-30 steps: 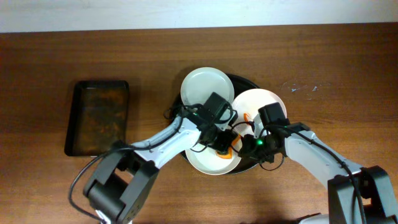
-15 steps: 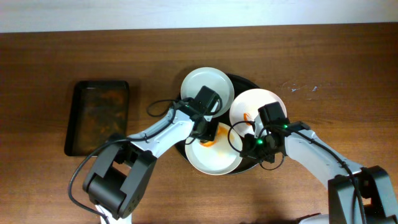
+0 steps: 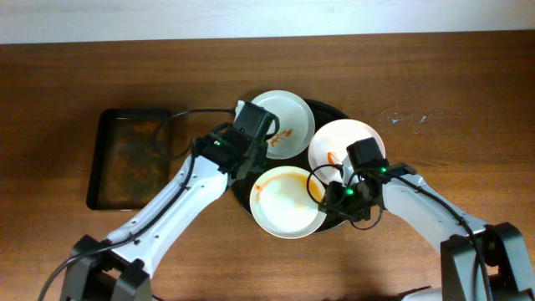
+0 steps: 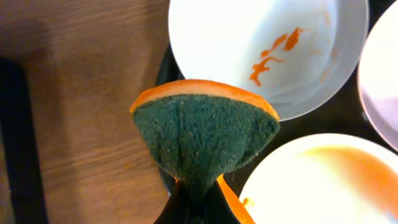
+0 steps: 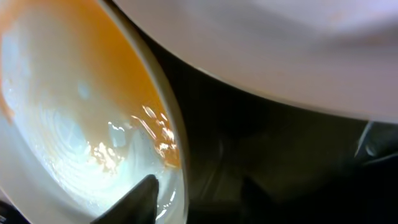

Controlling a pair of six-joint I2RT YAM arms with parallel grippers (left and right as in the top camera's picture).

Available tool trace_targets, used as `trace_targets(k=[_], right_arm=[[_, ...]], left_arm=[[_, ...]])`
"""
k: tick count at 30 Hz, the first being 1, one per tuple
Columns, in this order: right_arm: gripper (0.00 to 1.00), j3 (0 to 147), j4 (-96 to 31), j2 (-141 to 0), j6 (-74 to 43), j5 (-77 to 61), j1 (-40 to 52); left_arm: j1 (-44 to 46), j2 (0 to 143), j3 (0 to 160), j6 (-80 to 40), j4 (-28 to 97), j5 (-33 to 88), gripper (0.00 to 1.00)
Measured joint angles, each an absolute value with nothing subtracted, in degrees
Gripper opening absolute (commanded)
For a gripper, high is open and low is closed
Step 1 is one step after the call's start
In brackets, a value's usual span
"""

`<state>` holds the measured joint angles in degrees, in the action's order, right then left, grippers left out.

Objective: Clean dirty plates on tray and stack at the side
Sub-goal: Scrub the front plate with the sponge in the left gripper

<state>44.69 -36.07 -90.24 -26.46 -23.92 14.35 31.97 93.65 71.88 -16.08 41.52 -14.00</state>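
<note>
Three white plates lie on the round black tray [image 3: 328, 110]. The back plate [image 3: 280, 124] [image 4: 267, 56] has orange-red smears. The right plate [image 3: 347, 144] has a smear near its left edge. The front plate [image 3: 288, 201] [image 5: 74, 124] has an orange film. My left gripper [image 3: 251, 157] [image 4: 198, 208] is shut on a green-and-orange sponge [image 4: 205, 134], held above the tray's left edge between the back and front plates. My right gripper [image 3: 334, 196] [image 5: 199, 186] straddles the front plate's right rim, one finger inside and one outside, and is opening.
A smaller dark rectangular tray [image 3: 132, 159] with brownish residue sits on the wooden table [image 3: 451, 92] to the left. It shows as a dark band at the left edge of the left wrist view [image 4: 9, 143]. The right arm's cables hang over the round tray.
My left gripper has lifted the sponge off the front plate and moved it back and left to the tray's left edge. The right arm has not moved.
</note>
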Motion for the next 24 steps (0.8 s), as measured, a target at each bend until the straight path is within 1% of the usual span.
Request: trace_targets(k=[2, 4, 6, 8, 9, 13, 14, 15, 16, 19, 21, 24], right_arm=[[0.46, 44.7, -36.1, -90.2, -26.4, -23.8, 14.3], [0.58, 44.7, -35.8, -90.2, -26.6, -23.8, 14.3], [0.58, 44.7, -35.7, -90.2, -26.4, -23.8, 14.3], [0.42, 44.7, -35.7, -90.2, -26.4, -24.0, 14.3], [0.38, 44.7, -35.7, -90.2, -26.4, -24.3, 14.3], [0.36, 44.7, -35.7, -90.2, -26.4, -24.8, 14.3], [0.32, 44.7, -35.7, -90.2, -26.4, -24.8, 14.3], [0.26, 44.7, -35.7, -90.2, -26.4, -24.9, 14.3], [0.23, 44.7, -35.7, -90.2, -26.5, -24.9, 14.3], [0.22, 44.7, -35.7, -90.2, -26.4, -24.9, 14.3], [0.18, 44.7, -35.7, -90.2, -26.4, -24.9, 14.3], [0.17, 44.7, -35.7, -90.2, -26.4, -24.9, 14.3]], left_arm=[[30.9, 93.6, 71.9, -16.1, 42.2, -12.8, 0.01], [30.3, 93.6, 71.8, -16.1, 42.3, -6.5, 0.01], [30.4, 93.6, 71.7, -16.1, 42.5, -2.1, 0.01], [30.4, 93.6, 71.5, -16.1, 42.7, -0.5, 0.01], [30.4, 93.6, 71.3, -16.1, 42.8, -0.1, 0.01], [31.1, 93.6, 68.4, -16.1, 42.3, 1.2, 0.01], [32.0, 93.6, 67.2, -16.1, 41.3, 1.5, 0.01], [33.1, 93.6, 66.2, -16.1, 40.4, 1.6, 0.01], [34.6, 93.7, 64.9, -16.1, 39.6, 1.8, 0.01], [37.9, 97.0, 64.6, -16.1, 38.1, 2.2, 0.01], [38.7, 99.5, 64.5, -16.1, 36.5, 2.2, 0.01], [38.9, 102.2, 64.2, -16.1, 35.2, 2.2, 0.01]])
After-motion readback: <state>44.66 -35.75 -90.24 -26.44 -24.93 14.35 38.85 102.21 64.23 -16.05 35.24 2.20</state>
